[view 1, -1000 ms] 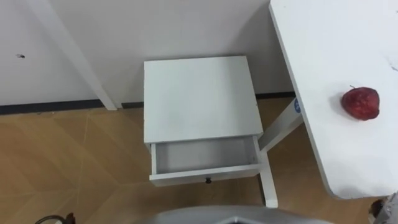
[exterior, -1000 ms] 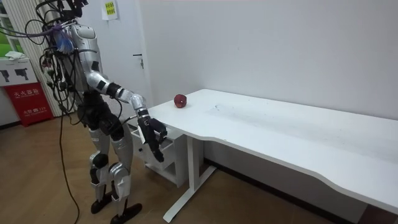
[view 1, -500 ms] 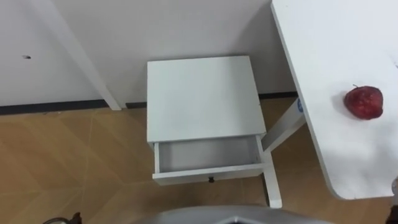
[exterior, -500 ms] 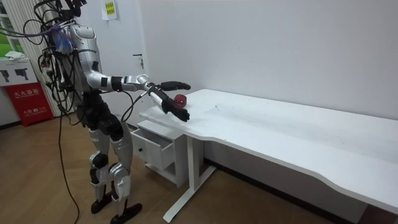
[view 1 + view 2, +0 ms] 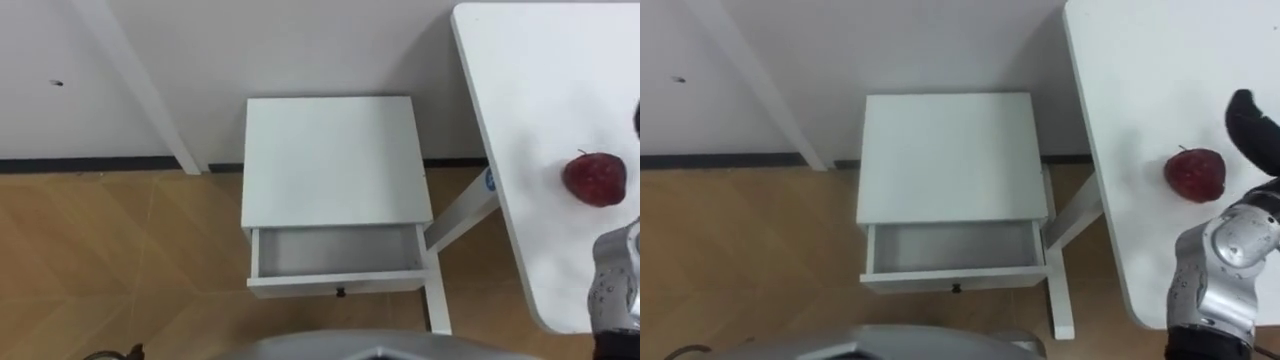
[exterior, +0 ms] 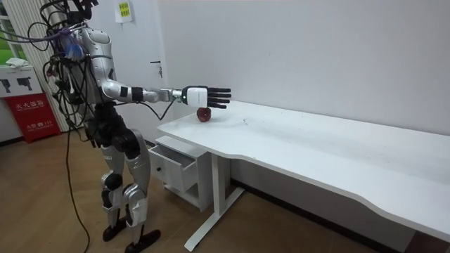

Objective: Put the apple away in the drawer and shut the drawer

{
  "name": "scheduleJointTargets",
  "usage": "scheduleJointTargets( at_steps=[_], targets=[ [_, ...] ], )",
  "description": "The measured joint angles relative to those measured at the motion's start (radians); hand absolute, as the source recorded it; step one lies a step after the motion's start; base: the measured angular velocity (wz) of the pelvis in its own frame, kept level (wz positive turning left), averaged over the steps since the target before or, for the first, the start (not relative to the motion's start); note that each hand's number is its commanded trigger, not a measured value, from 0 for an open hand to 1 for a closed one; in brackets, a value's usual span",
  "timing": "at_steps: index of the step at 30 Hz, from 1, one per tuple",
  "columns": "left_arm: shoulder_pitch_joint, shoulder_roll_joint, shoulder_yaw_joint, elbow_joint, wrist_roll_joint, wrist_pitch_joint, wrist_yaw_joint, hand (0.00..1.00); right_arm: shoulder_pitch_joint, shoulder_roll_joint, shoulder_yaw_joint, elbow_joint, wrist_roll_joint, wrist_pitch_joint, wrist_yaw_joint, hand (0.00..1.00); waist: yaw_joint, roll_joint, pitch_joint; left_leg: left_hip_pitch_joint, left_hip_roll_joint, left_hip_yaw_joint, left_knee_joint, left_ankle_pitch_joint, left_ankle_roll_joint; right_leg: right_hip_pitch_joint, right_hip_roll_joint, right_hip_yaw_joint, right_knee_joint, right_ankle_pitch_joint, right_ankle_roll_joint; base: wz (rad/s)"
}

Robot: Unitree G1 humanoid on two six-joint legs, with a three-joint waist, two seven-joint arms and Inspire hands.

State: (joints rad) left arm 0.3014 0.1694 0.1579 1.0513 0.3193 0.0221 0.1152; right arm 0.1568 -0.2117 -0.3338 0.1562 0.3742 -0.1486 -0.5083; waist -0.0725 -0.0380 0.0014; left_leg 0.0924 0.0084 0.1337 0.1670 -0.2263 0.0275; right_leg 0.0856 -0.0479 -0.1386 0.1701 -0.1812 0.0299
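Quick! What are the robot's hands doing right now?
Right hand: open, fingers straight, near the apple, holding nothing.
Left hand: cannot be told.

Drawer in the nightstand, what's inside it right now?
The open drawer shows only its bare grey bottom. Its rear part is covered by the nightstand top, so that stretch cannot be checked. The apple sits on the white table.
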Motion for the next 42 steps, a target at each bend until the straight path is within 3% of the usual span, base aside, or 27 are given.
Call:
scheduleJointTargets(
  at_steps=[13, 15, 27, 33, 37, 38, 39, 42],
  targets=[
    [0.004, 0.002, 0.005, 0.001, -0.001, -0.003, 0.001, 0.00, 0.054, -0.003, 0.012, 0.062, -0.104, -0.001, 0.149, 0.00, 0.022, -0.025, -0.0016, 0.008, -0.001, 0.003, 0.000, 0.000, 0.000, 0.011, 0.000, 0.001, -0.003, 0.000, 0.000, 0.00],
    [0.004, 0.001, 0.005, 0.002, -0.002, -0.002, 0.001, 0.00, 0.065, -0.003, 0.037, 0.085, -0.105, 0.015, 0.168, 0.00, 0.024, -0.029, -0.0024, 0.008, -0.001, 0.004, 0.001, 0.000, 0.000, 0.012, 0.000, 0.002, -0.002, 0.000, 0.000, 0.00],
    [0.006, 0.002, 0.004, 0.030, -0.004, -0.001, 0.008, 0.00, 0.065, -0.007, 0.040, 0.157, -0.104, 0.017, 0.195, 0.00, 0.023, -0.005, -0.0058, 0.007, 0.000, 0.003, 0.000, 0.000, 0.000, 0.010, 0.000, 0.000, -0.001, 0.000, -0.001, 0.00],
    [0.006, 0.006, 0.003, 0.030, -0.003, 0.001, 0.009, 0.00, 0.070, -0.017, 0.075, 0.190, -0.140, 0.010, 0.208, 0.00, 0.022, -0.016, -0.0038, 0.008, 0.000, 0.004, 0.000, 0.000, 0.000, 0.011, 0.000, 0.001, -0.002, 0.000, -0.001, 0.00],
    [0.007, 0.011, -0.018, 0.029, -0.003, 0.002, 0.008, 0.00, 0.061, -0.023, 0.076, 0.232, -0.143, -0.003, 0.235, 0.00, 0.023, -0.026, -0.0069, 0.008, 0.000, 0.004, 0.001, 0.000, 0.000, 0.012, 0.000, 0.001, -0.002, 0.001, -0.001, 0.00],
    [0.007, 0.011, -0.021, 0.029, -0.003, 0.002, 0.007, 0.00, 0.061, -0.023, 0.076, 0.235, -0.148, -0.005, 0.239, 0.87, 0.023, -0.026, -0.0070, 0.009, 0.000, 0.004, 0.001, 0.000, 0.000, 0.013, 0.000, 0.001, -0.002, 0.001, -0.001, 0.00],
    [0.008, 0.012, -0.021, 0.029, -0.003, 0.002, 0.007, 0.00, 0.061, -0.023, 0.076, 0.236, -0.150, -0.006, 0.241, 1.00, 0.022, -0.026, -0.0067, 0.010, 0.001, 0.004, 0.001, 0.000, 0.000, 0.015, 0.000, 0.000, -0.002, 0.001, -0.001, 0.00],
    [0.011, 0.014, -0.021, 0.028, -0.002, 0.002, 0.002, 0.00, 0.060, -0.023, 0.076, 0.258, -0.170, -0.021, 0.244, 1.00, 0.023, -0.024, -0.0059, 0.025, 0.003, 0.003, -0.003, 0.000, -0.001, 0.027, 0.002, 0.000, -0.003, 0.001, -0.001, 0.00]
  ],
)
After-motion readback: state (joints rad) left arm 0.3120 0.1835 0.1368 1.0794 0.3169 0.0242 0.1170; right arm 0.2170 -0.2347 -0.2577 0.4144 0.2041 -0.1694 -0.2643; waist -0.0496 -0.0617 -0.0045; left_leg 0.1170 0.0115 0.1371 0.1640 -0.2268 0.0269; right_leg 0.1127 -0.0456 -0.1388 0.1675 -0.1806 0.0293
